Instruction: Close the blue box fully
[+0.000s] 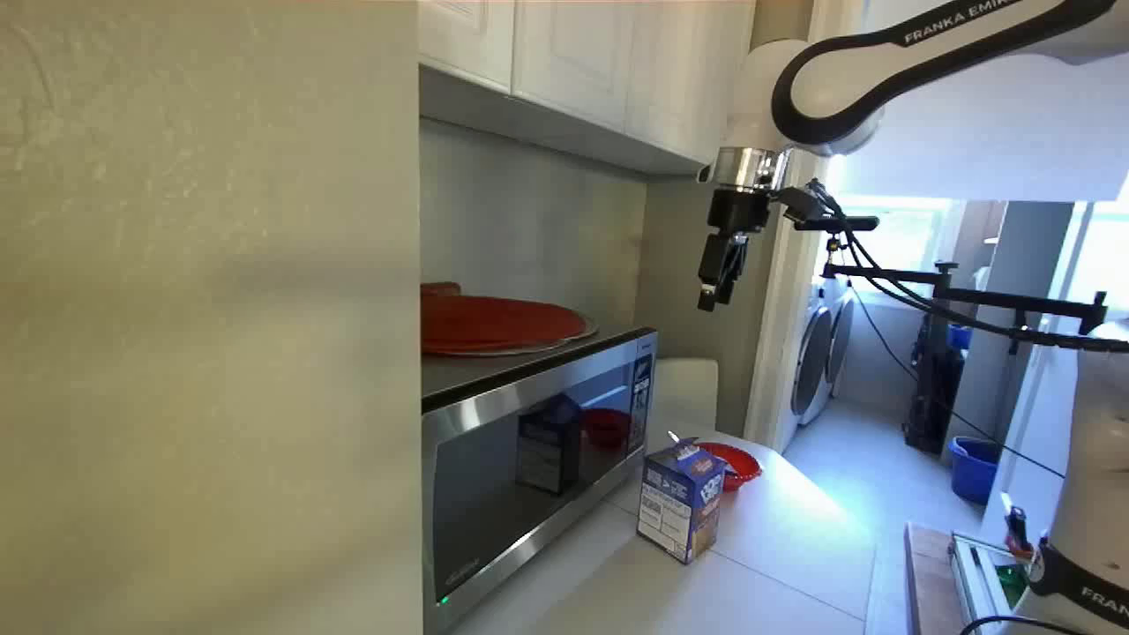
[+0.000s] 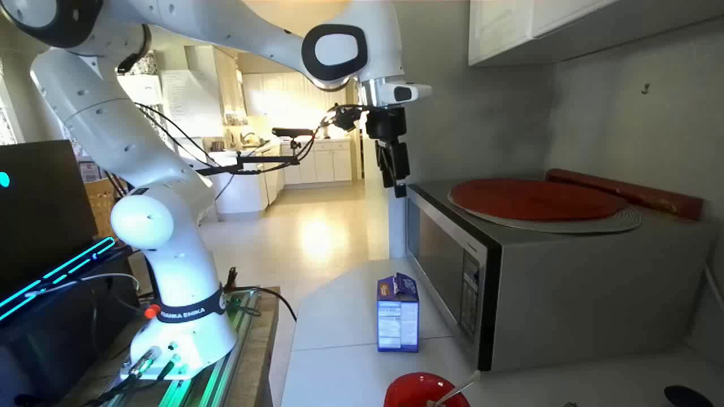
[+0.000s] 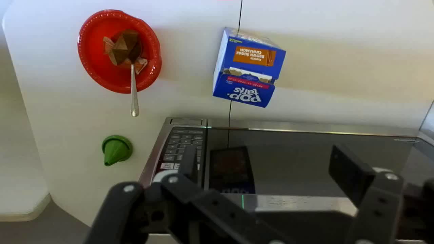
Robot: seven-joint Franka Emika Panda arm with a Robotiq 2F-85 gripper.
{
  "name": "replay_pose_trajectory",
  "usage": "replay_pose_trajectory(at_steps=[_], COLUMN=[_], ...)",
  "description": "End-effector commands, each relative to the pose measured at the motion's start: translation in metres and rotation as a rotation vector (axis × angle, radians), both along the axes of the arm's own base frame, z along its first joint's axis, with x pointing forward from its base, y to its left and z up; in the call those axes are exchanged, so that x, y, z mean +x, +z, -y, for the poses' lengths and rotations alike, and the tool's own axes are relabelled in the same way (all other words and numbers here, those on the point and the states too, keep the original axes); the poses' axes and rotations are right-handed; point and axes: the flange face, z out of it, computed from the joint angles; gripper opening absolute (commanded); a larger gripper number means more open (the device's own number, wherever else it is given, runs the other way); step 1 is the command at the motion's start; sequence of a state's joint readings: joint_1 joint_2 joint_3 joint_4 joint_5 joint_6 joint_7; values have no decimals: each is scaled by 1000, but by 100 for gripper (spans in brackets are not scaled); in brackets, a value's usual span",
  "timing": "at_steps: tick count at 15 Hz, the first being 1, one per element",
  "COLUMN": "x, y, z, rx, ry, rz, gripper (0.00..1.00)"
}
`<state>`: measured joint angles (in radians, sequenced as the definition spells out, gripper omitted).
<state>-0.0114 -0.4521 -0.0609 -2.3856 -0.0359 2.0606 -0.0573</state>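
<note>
Gripper (image 3: 266, 164) hung, jaws spread; only the wrist view showed the green cone (image 3: 117, 150), well apart from the partly open blue box (image 3: 250, 66)

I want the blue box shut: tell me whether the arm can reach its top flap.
Probably yes: the open tool hangs higher than the blue box and nothing visible covers the top flap, though the microwave alongside might crowd the approach.

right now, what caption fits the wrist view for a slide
Past open jaws, the box, its flap not closed, stands in front of the microwave near a red bowl.
</note>
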Motion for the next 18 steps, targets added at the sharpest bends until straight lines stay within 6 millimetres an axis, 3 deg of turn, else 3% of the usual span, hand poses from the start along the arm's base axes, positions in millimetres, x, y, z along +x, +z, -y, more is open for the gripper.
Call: replay_pose_trajectory(at_steps=[1, 5, 7, 8, 10, 14, 18], x=[0, 0, 2, 0, -4, -5, 0], y=[1, 1, -14, -24, -45, -80, -99], z=[0, 0, -2, -3, -7, -14, -17], rx=[0, 0, -8, -12, -29, -36, -13], ry=[0, 0, 5, 8, 15, 22, -6], rz=[-1, -1, 1, -26, -40, -44, 4], gripper=[100, 100, 100, 75, 66, 36, 8])
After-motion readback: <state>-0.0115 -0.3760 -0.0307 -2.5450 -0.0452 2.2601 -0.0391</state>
